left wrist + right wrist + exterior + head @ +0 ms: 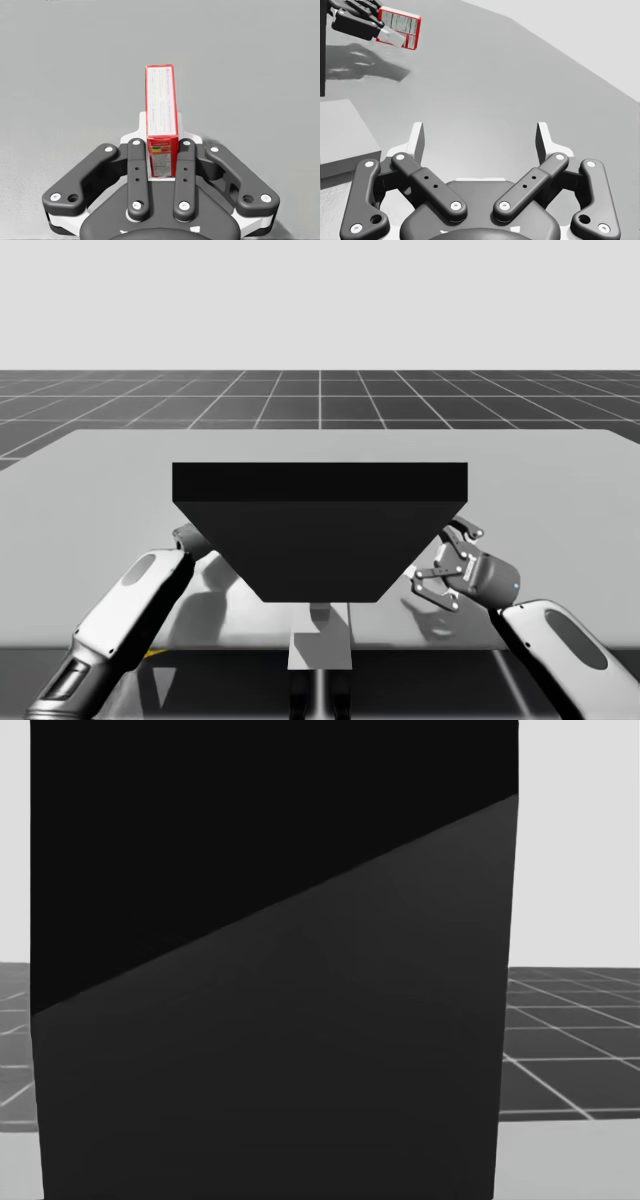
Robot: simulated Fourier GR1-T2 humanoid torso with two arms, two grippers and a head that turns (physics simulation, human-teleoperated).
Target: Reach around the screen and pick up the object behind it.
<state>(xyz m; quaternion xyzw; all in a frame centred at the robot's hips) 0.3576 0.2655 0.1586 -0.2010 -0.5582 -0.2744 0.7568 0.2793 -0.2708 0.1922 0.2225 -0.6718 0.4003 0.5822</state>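
status: left jaws narrow, clamped on the slim red box [161, 120] from two sides. the fingers [136, 175] grip one end, and most of the box projects ahead of them. box pos.: behind the black screen [320, 530], toward its left end. judging by the shadow [365, 67] under it in the right wrist view, it is off the surface [560, 500]. right jaws wide, holding nothing, just beside the screen's right edge.

risks:
1. grip covers one end of the box. a fast swing of the left arm [130, 610] could pivot the box or let it slip out. cause: long overhang, small contact area.
2. the way back out runs close to the screen's left edge. box or wrist may clip the edge and knock the box loose. cause: the screen blocks the head view, so that cam can't check clearance.
3. right arm [570, 640] sits near the screen. an inward move risks contact w/ it.

view differences:
- left wrist view: confirms finger contact on both sides of the box. in the high view the screen covers that spot.
- right wrist view: shows left jaws + box from the side, w/ the shadow as lift cue.
- high view: gives layout of both arms vs. the screen.
- head view: near face of the screen, no grasp info.
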